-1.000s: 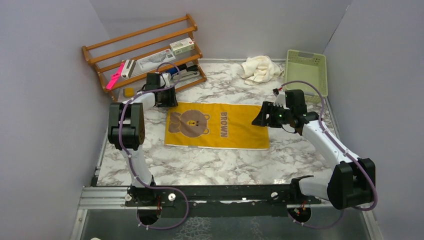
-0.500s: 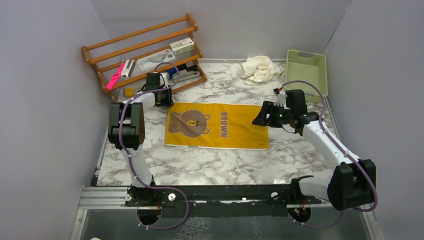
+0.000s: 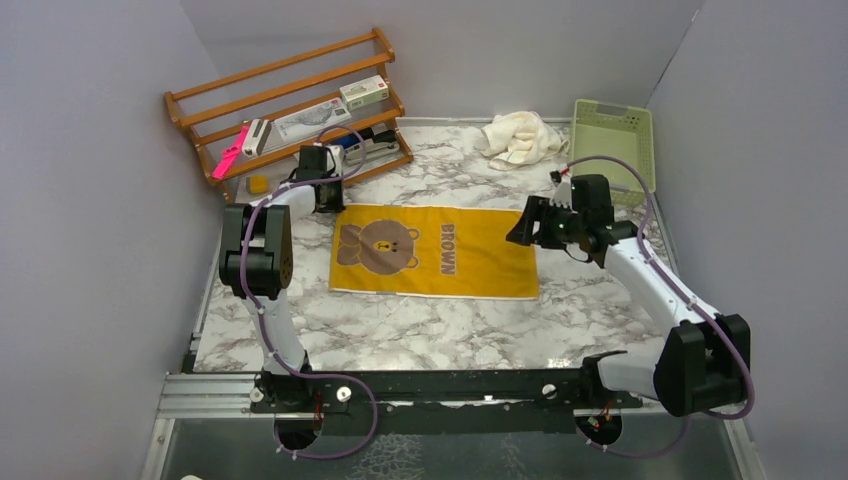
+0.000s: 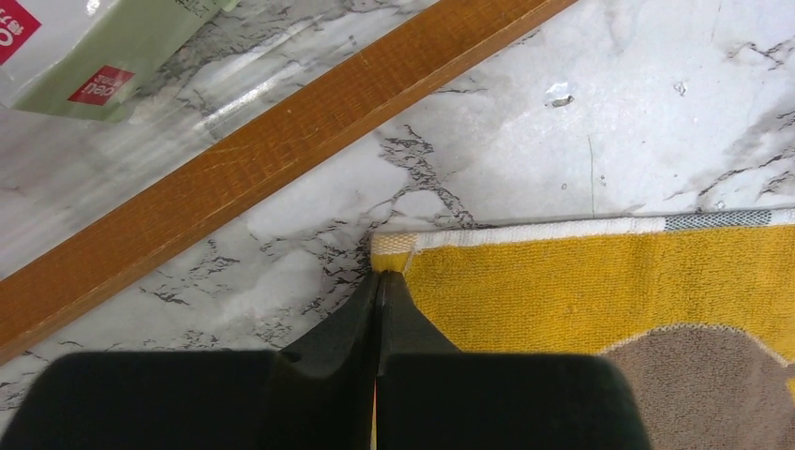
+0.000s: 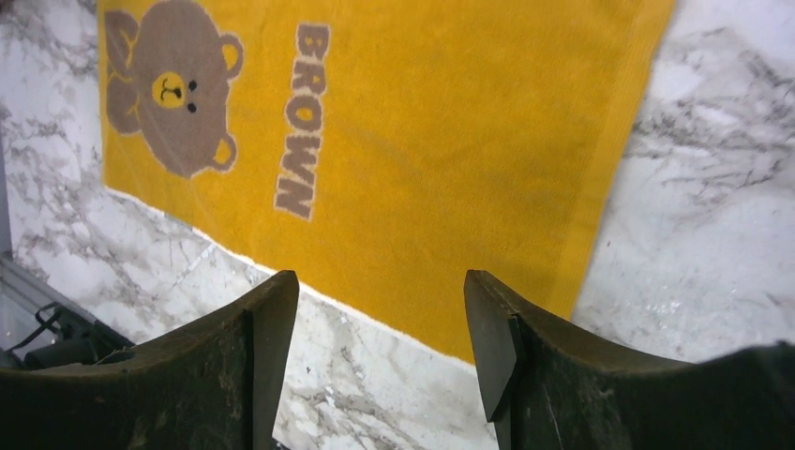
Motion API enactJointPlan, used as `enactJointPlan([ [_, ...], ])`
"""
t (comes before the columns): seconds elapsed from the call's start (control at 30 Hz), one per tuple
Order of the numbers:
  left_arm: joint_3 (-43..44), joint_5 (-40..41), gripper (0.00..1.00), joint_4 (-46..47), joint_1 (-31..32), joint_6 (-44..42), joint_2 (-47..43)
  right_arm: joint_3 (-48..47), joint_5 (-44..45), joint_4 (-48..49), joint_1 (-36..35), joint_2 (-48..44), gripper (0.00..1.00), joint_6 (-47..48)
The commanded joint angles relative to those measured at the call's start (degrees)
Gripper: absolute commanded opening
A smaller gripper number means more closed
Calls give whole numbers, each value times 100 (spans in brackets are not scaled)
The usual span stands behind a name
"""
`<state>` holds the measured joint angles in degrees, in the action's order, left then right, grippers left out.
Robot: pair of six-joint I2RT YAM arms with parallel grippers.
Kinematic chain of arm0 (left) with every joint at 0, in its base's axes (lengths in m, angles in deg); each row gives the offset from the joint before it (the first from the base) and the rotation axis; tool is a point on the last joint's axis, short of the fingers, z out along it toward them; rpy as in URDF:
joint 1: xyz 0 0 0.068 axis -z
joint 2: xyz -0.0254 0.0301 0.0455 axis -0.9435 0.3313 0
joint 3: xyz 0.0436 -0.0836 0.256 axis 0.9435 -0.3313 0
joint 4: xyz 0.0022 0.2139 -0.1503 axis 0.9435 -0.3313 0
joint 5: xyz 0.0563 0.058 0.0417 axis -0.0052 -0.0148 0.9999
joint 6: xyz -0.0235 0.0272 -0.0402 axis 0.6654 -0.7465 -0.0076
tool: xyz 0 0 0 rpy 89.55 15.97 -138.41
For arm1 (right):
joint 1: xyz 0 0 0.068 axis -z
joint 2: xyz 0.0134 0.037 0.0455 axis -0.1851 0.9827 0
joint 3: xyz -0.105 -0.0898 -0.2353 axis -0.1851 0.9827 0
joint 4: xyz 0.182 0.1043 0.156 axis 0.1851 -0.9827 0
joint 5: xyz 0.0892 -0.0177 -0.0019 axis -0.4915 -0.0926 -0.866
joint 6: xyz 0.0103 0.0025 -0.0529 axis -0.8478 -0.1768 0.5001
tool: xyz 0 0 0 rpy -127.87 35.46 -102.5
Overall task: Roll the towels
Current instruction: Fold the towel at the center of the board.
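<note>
The mustard-yellow towel lies flat on the marble table, with a brown bear and the word BROWN on it. It also shows in the left wrist view and the right wrist view. My left gripper is shut, its tips pinched on the towel's far left corner. My right gripper is open and empty, held well above the towel's right edge toward its back half. The cream towel lies crumpled at the back of the table.
A wooden rack with small packages stands at the back left. Its rail runs close beyond my left fingertips. A pale green basket stands at the back right. Grey walls close in on both sides.
My left gripper has closed at the towel's corner. My right gripper has shifted a little farther back. The yellow towel lies as before.
</note>
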<state>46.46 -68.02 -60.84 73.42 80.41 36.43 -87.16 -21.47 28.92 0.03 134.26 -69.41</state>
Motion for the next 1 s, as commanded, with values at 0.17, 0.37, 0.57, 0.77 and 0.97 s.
enactJointPlan([
  [0.17,-228,316,0,-334,23,-109,-797,-1182,1339,926,27,1352,68,-365],
  [0.37,-416,502,0,-197,26,-146,-1094,-1699,1777,1085,60,2464,66,-196],
  [0.57,-223,134,0,-301,22,-18,-864,-1901,2134,1199,124,3128,57,-1],
  [0.77,-194,73,0,-292,29,-48,-871,-1967,2205,1274,140,3584,48,134],
  [0.97,-185,1,0,-301,23,-53,-863,-2122,2375,1221,141,3870,43,261],
])
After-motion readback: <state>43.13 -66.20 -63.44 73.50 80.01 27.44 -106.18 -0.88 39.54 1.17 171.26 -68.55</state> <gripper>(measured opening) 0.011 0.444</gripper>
